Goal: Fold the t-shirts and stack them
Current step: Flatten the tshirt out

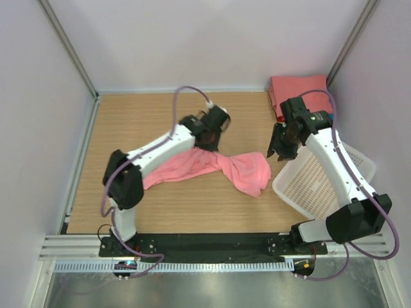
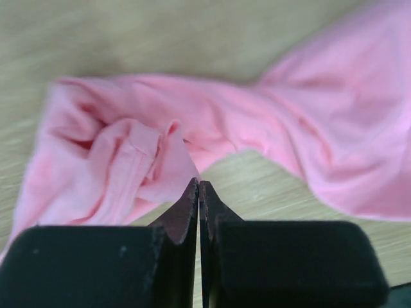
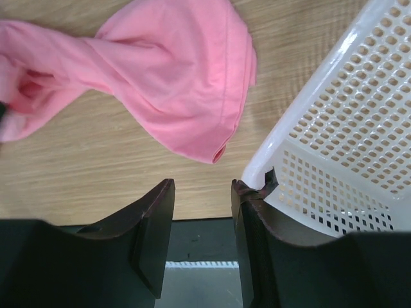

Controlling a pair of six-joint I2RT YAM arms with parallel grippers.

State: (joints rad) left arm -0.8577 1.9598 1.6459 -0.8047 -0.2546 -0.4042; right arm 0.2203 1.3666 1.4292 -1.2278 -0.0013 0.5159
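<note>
A salmon-pink t-shirt [image 1: 225, 167] lies crumpled and twisted across the middle of the wooden table; it also shows in the left wrist view [image 2: 212, 122] and the right wrist view [image 3: 180, 77]. A folded coral t-shirt [image 1: 298, 90] lies at the back right corner. My left gripper [image 1: 207, 142] is shut on a bit of the bunched edge of the pink shirt. My right gripper [image 1: 278, 153] is open and empty [image 3: 202, 186], hanging over bare table between the shirt's right end and the basket.
A white plastic mesh basket [image 1: 321, 183] lies tilted at the right, close beside my right gripper; its rim [image 3: 289, 128] is next to the right finger. Grey walls enclose the table on three sides. A black strip runs along the near edge.
</note>
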